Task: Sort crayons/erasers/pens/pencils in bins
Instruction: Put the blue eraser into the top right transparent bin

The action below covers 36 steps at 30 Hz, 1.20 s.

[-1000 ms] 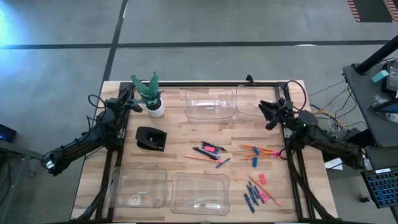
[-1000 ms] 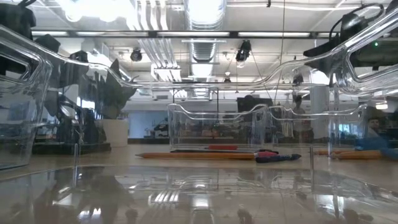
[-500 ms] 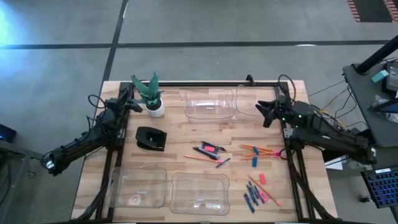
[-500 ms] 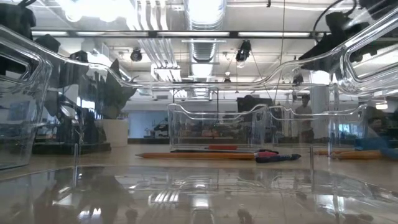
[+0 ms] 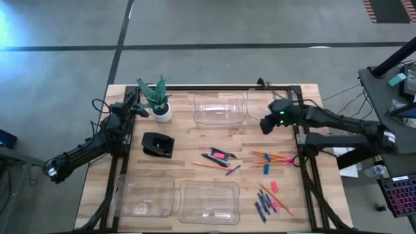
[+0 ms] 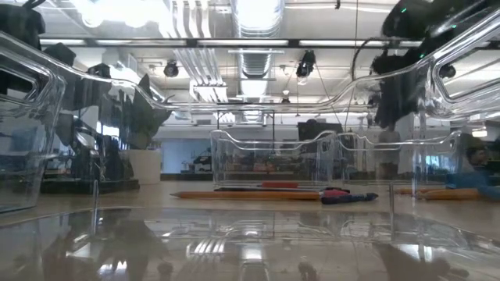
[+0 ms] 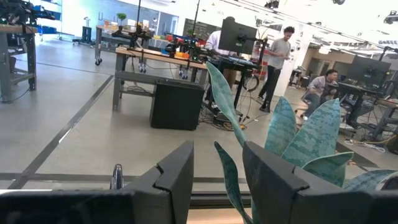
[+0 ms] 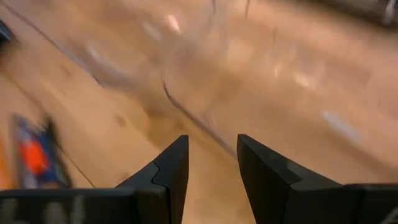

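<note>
Orange pencils (image 5: 269, 156) with pink ends lie on the wooden table right of centre, and one more (image 5: 209, 166) lies nearer the middle beside black pens (image 5: 216, 160). Dark-blue crayons (image 5: 262, 207) and a pink eraser (image 5: 273, 186) lie near the right front. Four clear bins stand on the table: far middle (image 5: 219, 108), far right (image 5: 255, 106), near left (image 5: 144, 196), near middle (image 5: 208, 201). My right gripper (image 5: 263, 125) hangs open above the table by the far right bin, slanting down, nothing between its fingers (image 8: 169, 171). My left gripper (image 5: 138, 108) waits open at the far left.
A potted plant (image 5: 157, 101) stands at the far left, just in front of my left gripper, with its leaves (image 7: 305, 140) close ahead in the left wrist view. A small black box-like object (image 5: 157, 144) sits left of the table's middle. People and desks show in the room beyond.
My right gripper has swung out from the far right corner toward the table's left and sunk a little. It has tipped from level to slanting down over the table beside the far right bin.
</note>
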Available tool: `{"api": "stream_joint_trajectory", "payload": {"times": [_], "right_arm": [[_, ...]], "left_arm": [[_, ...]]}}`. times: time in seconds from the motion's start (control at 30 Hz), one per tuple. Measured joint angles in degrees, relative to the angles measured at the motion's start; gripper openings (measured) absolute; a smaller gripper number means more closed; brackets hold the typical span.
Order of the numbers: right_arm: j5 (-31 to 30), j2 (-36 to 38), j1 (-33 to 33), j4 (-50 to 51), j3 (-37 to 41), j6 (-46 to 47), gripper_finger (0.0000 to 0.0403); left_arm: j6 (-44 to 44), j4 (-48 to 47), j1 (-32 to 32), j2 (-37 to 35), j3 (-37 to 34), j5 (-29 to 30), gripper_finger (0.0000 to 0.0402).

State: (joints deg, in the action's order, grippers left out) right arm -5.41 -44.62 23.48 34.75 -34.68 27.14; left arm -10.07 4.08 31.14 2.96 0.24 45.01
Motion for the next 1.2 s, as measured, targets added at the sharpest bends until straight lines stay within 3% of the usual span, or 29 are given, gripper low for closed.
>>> {"api": "stream_joint_trajectory", "payload": {"times": [0.4, 0.63, 0.93, 1.2], "right_arm": [[1.4, -11.6, -10.4, 9.5, -8.6, 8.5, 0.0128], [1.5, -15.4, -17.3, 10.8, -9.0, 15.6, 0.0128], [1.4, -21.3, -24.2, 20.2, -8.9, 26.0, 0.0128], [3.4, -26.9, -30.5, 20.3, -8.9, 27.5, 0.0128]], "left_arm": [[0.0, 0.0, 0.0, -0.1, 0.0, 0.0, 0.0125], [0.0, 0.0, 0.0, -0.1, 0.0, 0.0, 0.0125], [0.0, 0.0, 0.0, 0.0, 0.0, 0.0, 0.0125], [0.0, 0.0, 0.0, 0.0, 0.0, 0.0, 0.0125]]}}
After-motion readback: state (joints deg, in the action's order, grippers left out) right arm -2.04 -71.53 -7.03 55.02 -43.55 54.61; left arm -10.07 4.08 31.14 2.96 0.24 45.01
